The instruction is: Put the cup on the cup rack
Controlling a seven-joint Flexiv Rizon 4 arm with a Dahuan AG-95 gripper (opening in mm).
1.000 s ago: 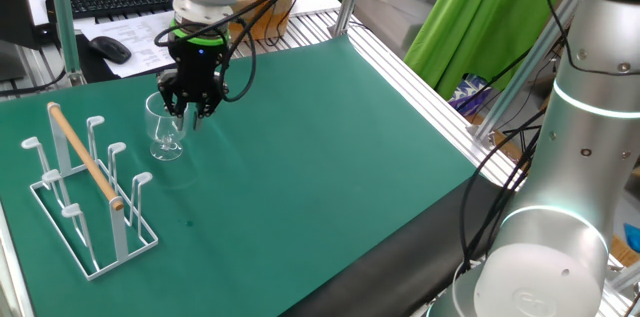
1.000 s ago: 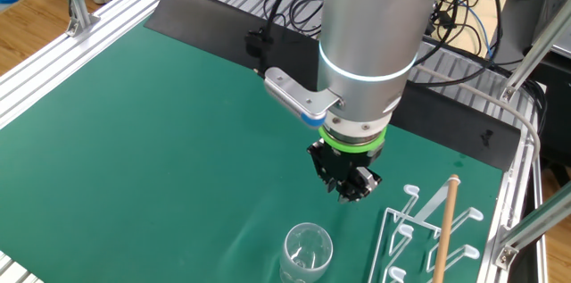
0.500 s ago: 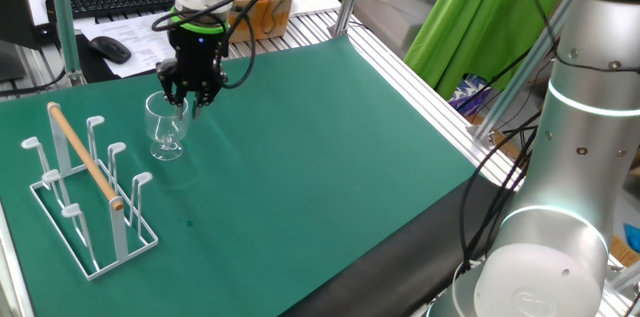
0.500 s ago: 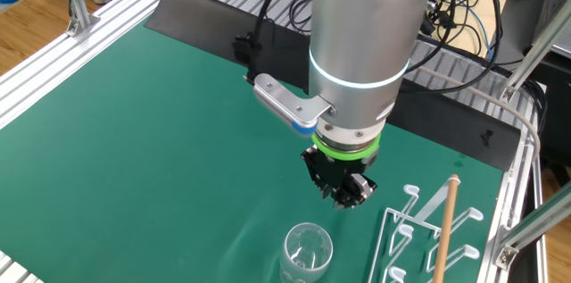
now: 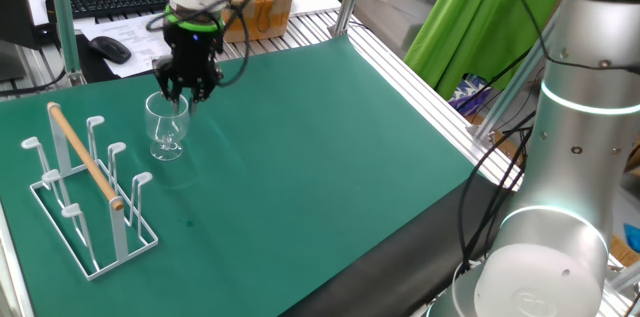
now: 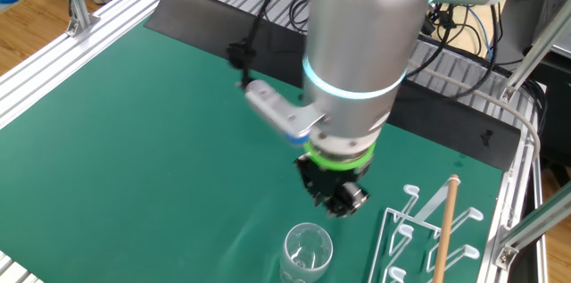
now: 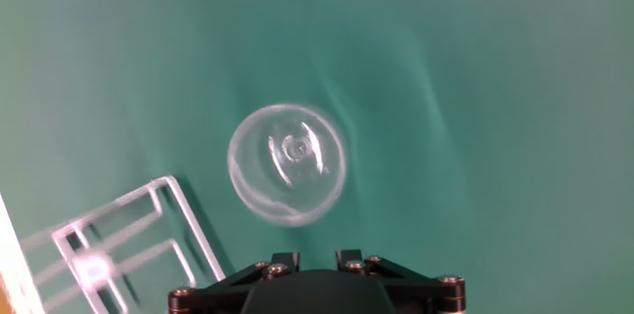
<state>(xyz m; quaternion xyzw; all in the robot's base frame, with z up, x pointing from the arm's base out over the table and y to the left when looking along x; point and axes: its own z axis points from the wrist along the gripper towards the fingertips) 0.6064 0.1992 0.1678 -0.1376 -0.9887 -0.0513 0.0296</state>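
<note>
White wire cup rack (image 5: 88,197) with upright pegs and a slanted wooden rod sits far left on the green mat (image 5: 330,167), no cup on it. Just to its right, the small clear glass goblet (image 5: 165,127) stands upright on its foot, apart from the rack. My gripper (image 5: 187,95) hangs above the goblet's rim, pointing straight down, holding nothing; jaws look narrow, fingertips too dark to be sure. Step: approach, pre-grasp. Next, I'd judge: centre over the bowl, descend, pinch one wall of the rim.
</note>
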